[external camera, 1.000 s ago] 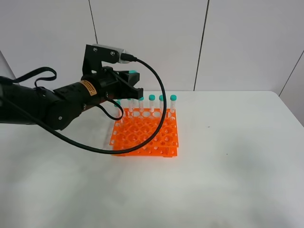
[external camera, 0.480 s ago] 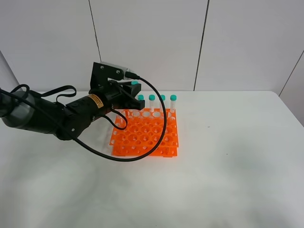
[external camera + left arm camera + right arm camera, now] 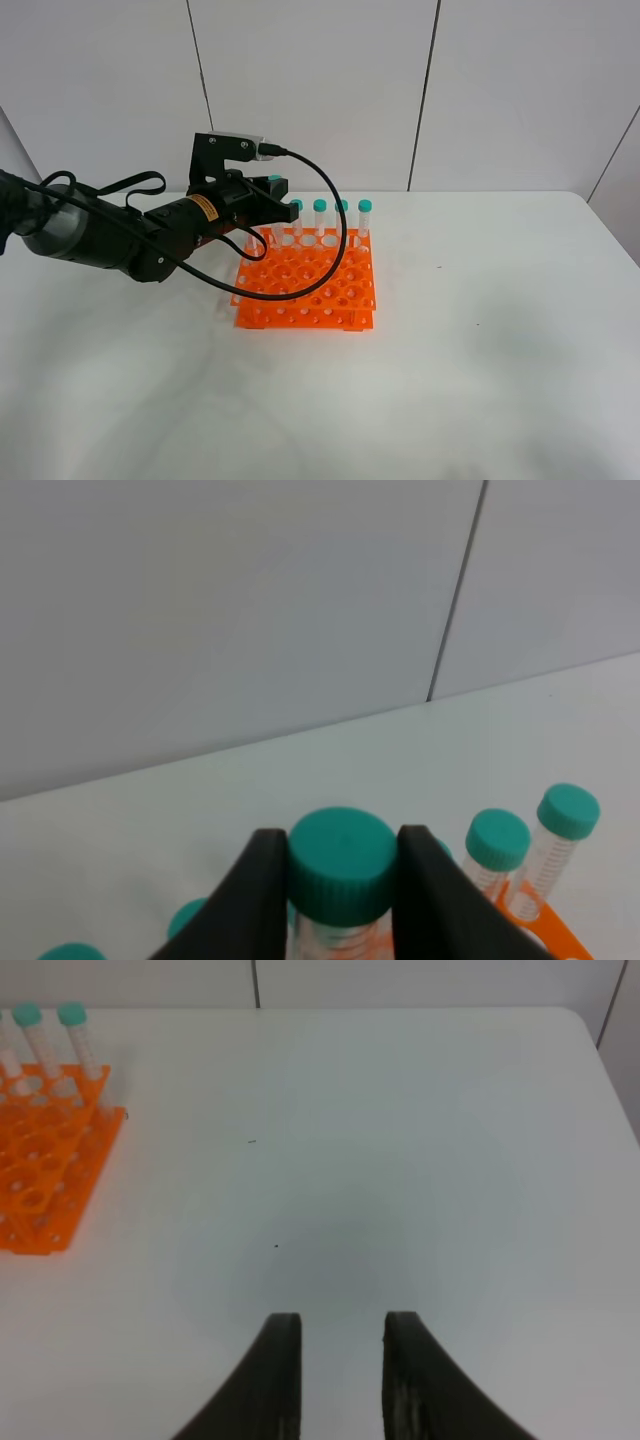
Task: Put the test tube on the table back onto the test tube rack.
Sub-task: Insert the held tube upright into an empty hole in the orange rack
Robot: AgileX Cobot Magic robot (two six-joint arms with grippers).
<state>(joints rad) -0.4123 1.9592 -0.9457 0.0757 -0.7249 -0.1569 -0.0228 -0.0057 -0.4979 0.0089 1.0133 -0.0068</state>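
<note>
My left gripper [image 3: 274, 192] hovers over the back left corner of the orange test tube rack [image 3: 310, 285], shut on a test tube [image 3: 277, 181] just below its teal cap. In the left wrist view the black fingers [image 3: 265, 890] squeeze that tube [image 3: 342, 865] from both sides, upright, with its lower part hidden. Several more capped tubes [image 3: 343, 212] stand in the rack's back row. My right gripper [image 3: 342, 1360] is open with nothing in it, above the bare white table [image 3: 400, 1160] to the right of the rack [image 3: 40, 1170]. It is outside the exterior view.
A black cable [image 3: 335, 225] loops from the left wrist camera across the rack's front holes. A white panelled wall [image 3: 320, 90] stands behind the table [image 3: 480, 380]. The table's rounded far right corner [image 3: 575, 1015] shows in the right wrist view.
The left arm has brought the held tube down towards the rack's back row and drawn back a little to the left. The right gripper has not moved.
</note>
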